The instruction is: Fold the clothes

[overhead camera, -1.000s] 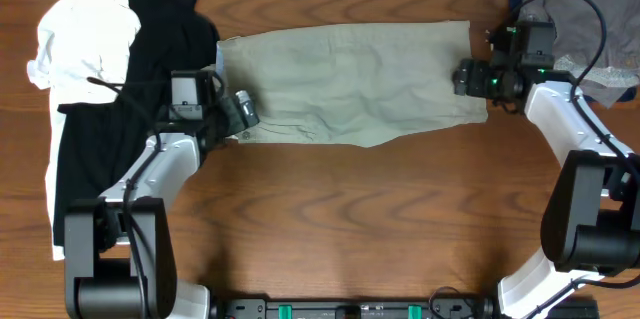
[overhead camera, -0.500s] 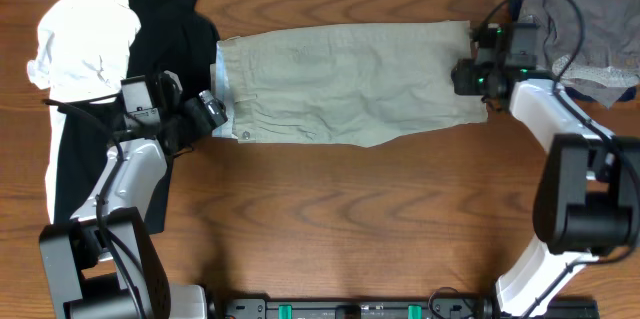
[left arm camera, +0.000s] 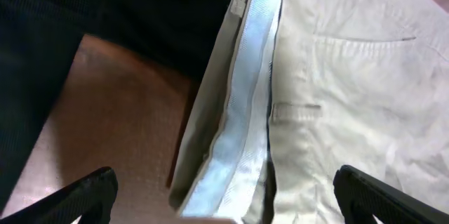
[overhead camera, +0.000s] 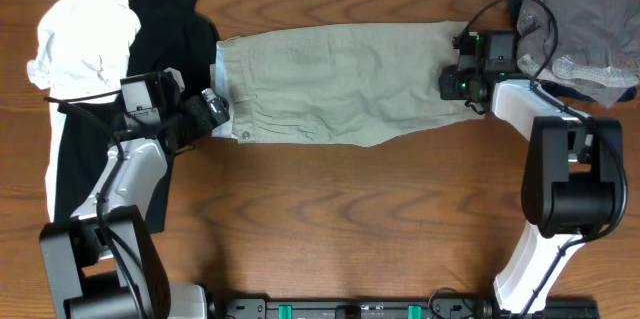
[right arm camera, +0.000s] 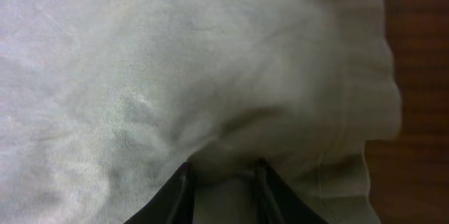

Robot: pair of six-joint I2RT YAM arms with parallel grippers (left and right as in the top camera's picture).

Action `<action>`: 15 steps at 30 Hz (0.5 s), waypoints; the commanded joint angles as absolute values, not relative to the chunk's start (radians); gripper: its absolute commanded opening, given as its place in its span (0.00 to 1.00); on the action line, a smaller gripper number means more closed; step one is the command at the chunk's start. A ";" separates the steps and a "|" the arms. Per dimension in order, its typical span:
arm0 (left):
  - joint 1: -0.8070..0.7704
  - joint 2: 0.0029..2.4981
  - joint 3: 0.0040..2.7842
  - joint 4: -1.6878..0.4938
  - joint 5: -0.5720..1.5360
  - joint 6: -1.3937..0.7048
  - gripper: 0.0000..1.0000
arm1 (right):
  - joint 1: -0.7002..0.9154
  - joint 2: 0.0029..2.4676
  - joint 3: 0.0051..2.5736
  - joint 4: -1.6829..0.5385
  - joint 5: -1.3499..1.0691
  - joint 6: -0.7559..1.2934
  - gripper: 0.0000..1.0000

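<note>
Khaki trousers (overhead camera: pixel 340 79) lie flat across the back of the table, waistband to the left and leg ends to the right. My left gripper (overhead camera: pixel 215 111) hovers at the waistband end, open wide. In the left wrist view the pale striped waistband lining (left arm camera: pixel 242 133) runs between its spread fingers (left arm camera: pixel 88 192), and the gripper (left arm camera: pixel 224 192) holds nothing. My right gripper (overhead camera: pixel 450 84) sits on the leg end. In the right wrist view its fingers (right arm camera: pixel 175 196) straddle a raised fold of the khaki cloth (right arm camera: pixel 210 76), with the gripper (right arm camera: pixel 223 182) partly closed.
A white garment (overhead camera: pixel 80 34) and a black garment (overhead camera: pixel 170 19) lie heaped at the back left, the black one reaching down under my left arm. A grey garment (overhead camera: pixel 585 19) lies at the back right corner. Bare wooden table (overhead camera: pixel 330 219) fills the front.
My left gripper has drawn back leftward to the waistband's edge, staying open. My right gripper has shifted down and left over the leg end and partly closed over a fold of cloth.
</note>
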State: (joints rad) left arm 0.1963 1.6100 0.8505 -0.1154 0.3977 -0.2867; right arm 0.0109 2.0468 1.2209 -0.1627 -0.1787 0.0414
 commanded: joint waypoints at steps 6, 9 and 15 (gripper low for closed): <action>0.200 1.742 0.861 -0.006 0.412 -0.262 0.94 | 0.027 2.069 1.228 -0.170 -0.181 0.028 0.25; 0.200 1.779 0.861 0.023 0.412 -0.262 0.90 | 0.027 2.069 1.228 -0.175 -0.180 0.028 0.25; 0.190 1.800 0.861 0.038 0.412 -0.263 0.73 | 0.027 2.069 1.228 -0.175 -0.181 0.028 0.25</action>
